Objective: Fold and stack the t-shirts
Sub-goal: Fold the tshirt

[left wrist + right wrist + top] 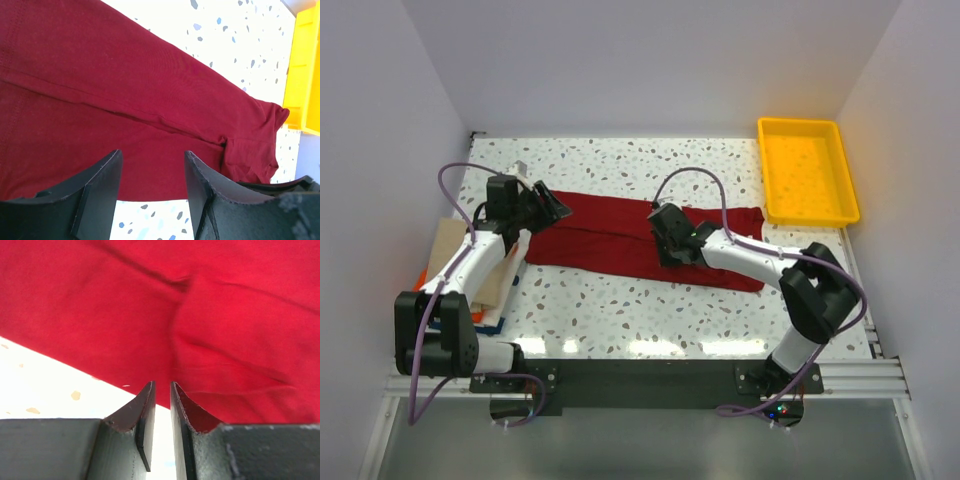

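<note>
Stretching across the table, the dark red t-shirt is lying in 1 long folded band; left gripper is hanging jaws-apart over its left end, right gripper is sitting nearly closed, perhaps pinching cloth.

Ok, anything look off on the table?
Dark red t-shirt lies slanted across the table, its right end rumpled near the yellow tray. Folded stack at left is uneven: orange and blue edges poke out under the tan one.
</note>
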`<state>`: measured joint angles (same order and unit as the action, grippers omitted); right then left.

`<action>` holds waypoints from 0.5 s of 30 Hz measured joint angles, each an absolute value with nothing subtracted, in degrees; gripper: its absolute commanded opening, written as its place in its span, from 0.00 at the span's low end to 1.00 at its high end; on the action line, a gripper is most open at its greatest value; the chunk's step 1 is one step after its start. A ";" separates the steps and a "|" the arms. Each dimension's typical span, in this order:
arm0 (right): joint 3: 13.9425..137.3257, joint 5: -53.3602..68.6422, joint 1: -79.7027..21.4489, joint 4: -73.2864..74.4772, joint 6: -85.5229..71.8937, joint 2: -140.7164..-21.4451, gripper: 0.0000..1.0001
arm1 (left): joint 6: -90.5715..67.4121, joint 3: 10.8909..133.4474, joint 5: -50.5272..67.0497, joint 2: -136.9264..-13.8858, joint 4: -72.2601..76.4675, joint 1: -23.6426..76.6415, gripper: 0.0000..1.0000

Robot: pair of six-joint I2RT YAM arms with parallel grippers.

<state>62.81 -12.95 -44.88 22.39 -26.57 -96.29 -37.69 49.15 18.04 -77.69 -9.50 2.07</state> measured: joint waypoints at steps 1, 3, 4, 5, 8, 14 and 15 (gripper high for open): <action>62.81 -13.87 -44.36 23.07 -26.52 -95.72 0.24 | -37.71 49.15 18.04 -77.67 -9.50 2.07 0.57; 62.78 -14.96 -42.76 23.59 -26.26 -94.13 0.25 | -37.71 49.15 18.04 -77.60 -9.50 2.07 0.57; 62.78 -15.62 -41.71 23.66 -26.06 -93.34 0.26 | -37.71 49.15 18.04 -77.56 -9.50 2.07 0.57; 62.78 -15.97 -40.64 23.68 -25.89 -92.71 0.26 | -37.71 49.12 18.04 -77.54 -9.50 2.07 0.57; 62.78 -17.21 -38.04 23.90 -25.23 -92.36 0.25 | -37.71 49.10 18.06 -77.45 -9.50 2.07 0.57; 63.13 -18.22 -37.52 25.50 -23.90 -96.23 0.24 | -37.71 49.04 18.11 -77.12 -9.50 2.09 0.57; 63.16 -18.22 -37.65 25.78 -23.75 -96.86 0.24 | -37.71 49.04 18.13 -77.10 -9.50 2.09 0.57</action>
<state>63.16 -18.22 -37.65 25.78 -23.75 -96.86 -37.71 49.04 18.13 -77.10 -9.50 2.09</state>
